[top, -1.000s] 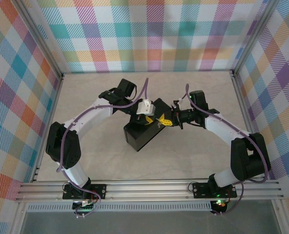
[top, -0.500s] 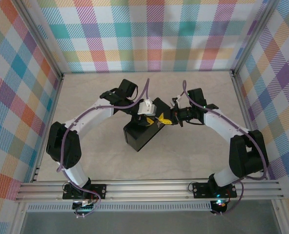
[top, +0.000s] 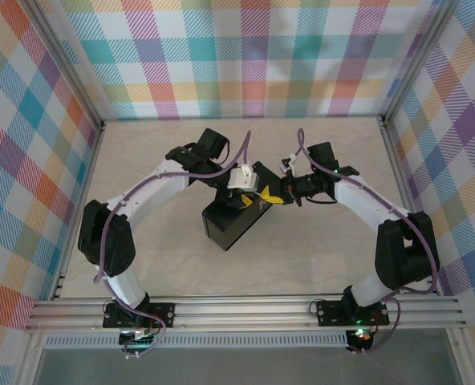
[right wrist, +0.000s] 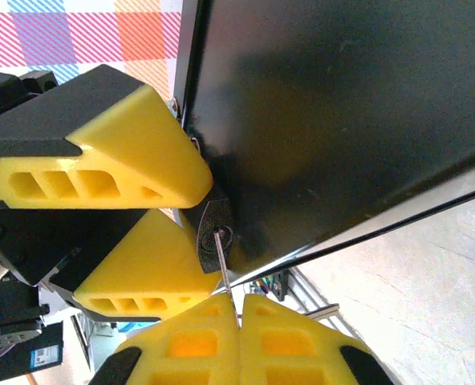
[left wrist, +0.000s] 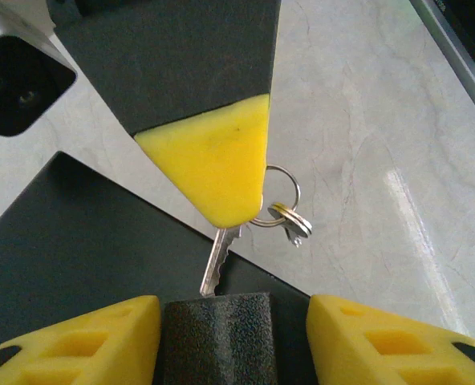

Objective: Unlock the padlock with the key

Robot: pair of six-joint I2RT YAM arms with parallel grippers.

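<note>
1 left pincer (left wrist: 231,325): has eased apart, now released, flanking the small black-bodied padlock (left wrist: 215,341) at the edge of the black rectangular box (right wrist: 342,120). 1 right pincer (right wrist: 239,314): clenched on the thin grey metal key (left wrist: 219,261), blade tip at the keyhole. Judgement: padlock unbraced, so any turn depends on the key alone.

Against the box (right wrist: 342,120), I see the padlock (right wrist: 213,233) mostly hidden between the left end effector (right wrist: 199,220) fingers; the right end effector (right wrist: 239,309) covers the key's (right wrist: 225,277) bow.
</note>
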